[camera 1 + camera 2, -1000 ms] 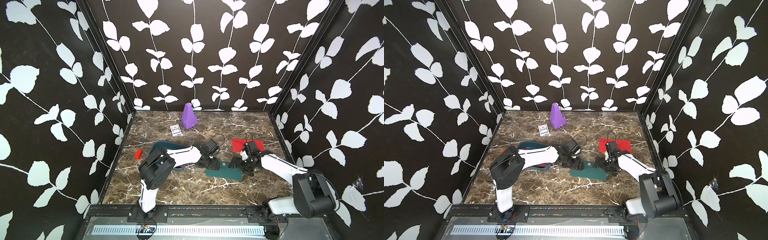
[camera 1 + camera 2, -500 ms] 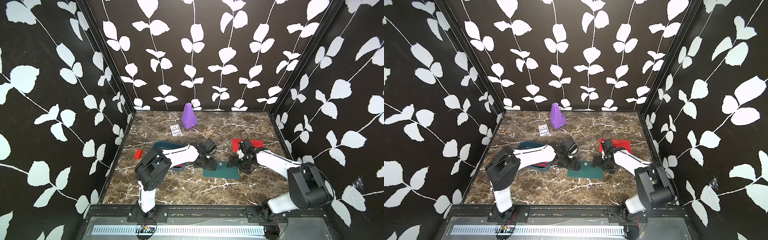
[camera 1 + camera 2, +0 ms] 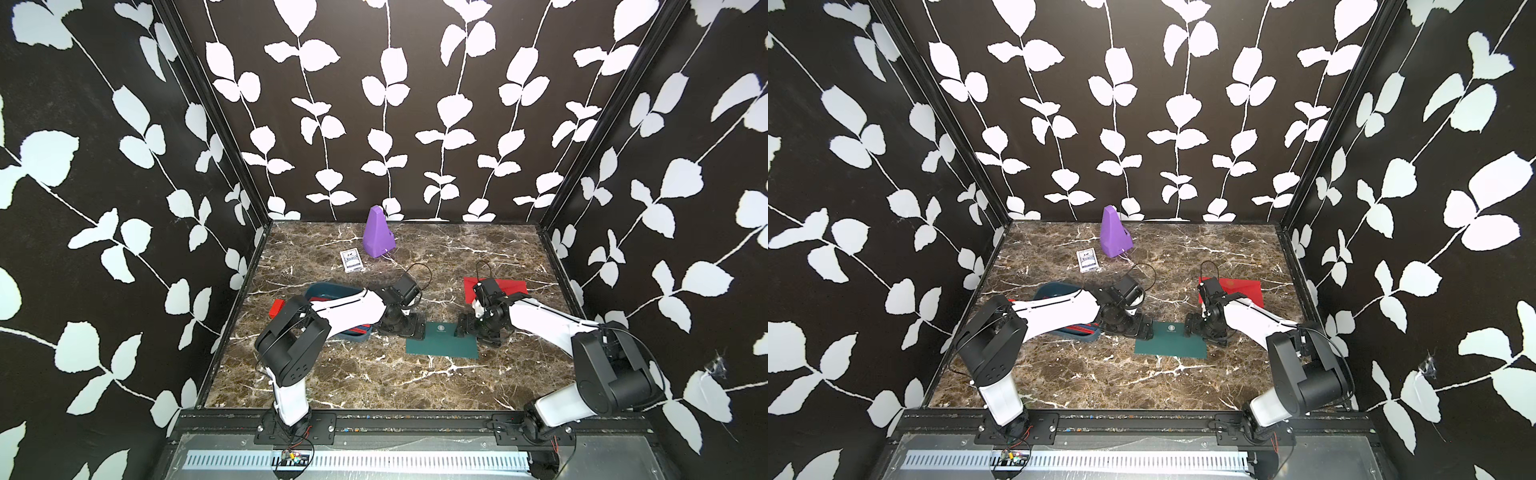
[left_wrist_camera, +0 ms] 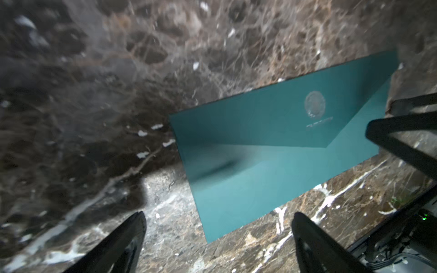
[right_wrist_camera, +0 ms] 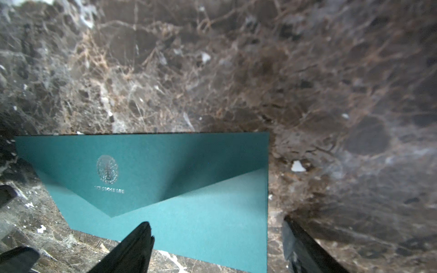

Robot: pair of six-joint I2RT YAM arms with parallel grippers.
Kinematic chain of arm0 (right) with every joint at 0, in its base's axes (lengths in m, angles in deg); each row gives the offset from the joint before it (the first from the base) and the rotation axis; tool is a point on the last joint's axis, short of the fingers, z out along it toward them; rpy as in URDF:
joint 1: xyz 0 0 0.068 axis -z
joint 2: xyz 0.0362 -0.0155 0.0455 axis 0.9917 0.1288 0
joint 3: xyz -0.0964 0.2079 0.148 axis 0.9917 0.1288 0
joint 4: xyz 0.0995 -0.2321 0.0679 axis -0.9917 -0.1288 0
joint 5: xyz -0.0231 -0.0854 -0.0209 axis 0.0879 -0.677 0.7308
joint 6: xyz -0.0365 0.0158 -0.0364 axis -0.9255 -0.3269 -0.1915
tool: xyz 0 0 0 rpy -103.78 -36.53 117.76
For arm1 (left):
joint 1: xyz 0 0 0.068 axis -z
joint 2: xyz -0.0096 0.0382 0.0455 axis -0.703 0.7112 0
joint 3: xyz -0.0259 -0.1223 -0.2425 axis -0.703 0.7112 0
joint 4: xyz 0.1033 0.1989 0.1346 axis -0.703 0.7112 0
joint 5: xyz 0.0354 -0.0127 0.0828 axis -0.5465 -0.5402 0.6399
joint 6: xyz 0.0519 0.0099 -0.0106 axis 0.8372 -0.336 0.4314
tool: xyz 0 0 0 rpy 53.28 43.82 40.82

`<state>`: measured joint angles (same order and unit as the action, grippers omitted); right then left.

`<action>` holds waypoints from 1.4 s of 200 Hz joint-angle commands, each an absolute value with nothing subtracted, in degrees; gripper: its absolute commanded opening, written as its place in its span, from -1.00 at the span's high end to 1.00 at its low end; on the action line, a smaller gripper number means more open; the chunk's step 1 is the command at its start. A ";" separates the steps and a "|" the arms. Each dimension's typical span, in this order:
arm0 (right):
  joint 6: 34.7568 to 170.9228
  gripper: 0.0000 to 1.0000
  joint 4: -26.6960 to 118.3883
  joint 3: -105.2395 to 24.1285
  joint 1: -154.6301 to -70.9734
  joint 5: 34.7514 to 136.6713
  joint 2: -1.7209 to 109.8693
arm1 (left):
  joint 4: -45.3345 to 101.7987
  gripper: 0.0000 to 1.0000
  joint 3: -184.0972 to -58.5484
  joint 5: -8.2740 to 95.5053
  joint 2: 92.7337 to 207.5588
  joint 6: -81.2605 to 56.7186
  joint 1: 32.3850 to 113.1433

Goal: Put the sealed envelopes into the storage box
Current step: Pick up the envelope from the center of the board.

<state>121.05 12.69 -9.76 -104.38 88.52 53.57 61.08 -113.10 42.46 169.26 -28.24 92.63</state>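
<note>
Green envelope (image 3: 441, 344) lies flat on the marble tabletop (image 3: 374, 374) between left gripper (image 4: 217, 217) and right gripper (image 5: 216, 222), each spread wide over one short end, seemingly without contact; both arms stretch low, inward.

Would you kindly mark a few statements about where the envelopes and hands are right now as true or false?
1. The green envelope lies flat on the table between the left hand and the right hand. True.
2. The left hand is shut on the green envelope. False: its fingers are spread and hold nothing.
3. A red envelope lies on the table, outside the storage box. True.
4. The purple pyramid stands inside the storage box. False: it stands on the table near the back wall, apart from the box.
</note>
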 commanded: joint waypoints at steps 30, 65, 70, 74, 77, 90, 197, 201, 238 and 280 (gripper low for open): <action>121.01 -0.71 20.87 -6.00 -106.55 90.75 59.60 | 56.98 -0.98 -110.92 39.46 170.70 -28.89 94.14; 122.05 -0.69 21.74 -5.99 -107.55 90.85 60.41 | 51.89 -0.98 -107.71 36.48 172.14 -31.56 94.41; 122.12 -0.69 21.93 -5.91 -107.67 90.83 60.51 | 51.54 -0.98 -107.54 36.26 172.27 -31.76 94.42; 122.18 -0.69 22.03 -5.92 -107.77 90.91 60.53 | 51.48 -0.98 -107.38 36.27 172.41 -31.81 94.46; 122.19 -0.69 22.09 -5.84 -107.84 90.80 60.57 | 51.42 -0.98 -107.30 36.25 172.44 -31.81 94.42; 122.58 -0.68 22.57 -5.61 -108.08 91.05 60.71 | 51.07 -0.98 -107.02 36.18 172.58 -31.84 94.44; 126.91 -0.68 30.70 -4.94 -110.67 94.67 65.30 | 46.66 -0.98 -105.82 32.92 175.69 -32.54 94.46; 127.11 -0.68 30.87 -4.94 -110.68 94.77 65.36 | 46.66 -0.98 -105.80 32.91 175.71 -32.57 94.41; 126.77 -0.68 30.87 -5.03 -110.99 94.98 65.14 | 48.25 -0.98 -106.44 34.24 175.82 -31.43 94.46; 127.21 -0.68 33.03 -4.62 -111.54 96.46 65.64 | 54.63 -0.98 -110.09 38.14 177.10 -28.60 94.88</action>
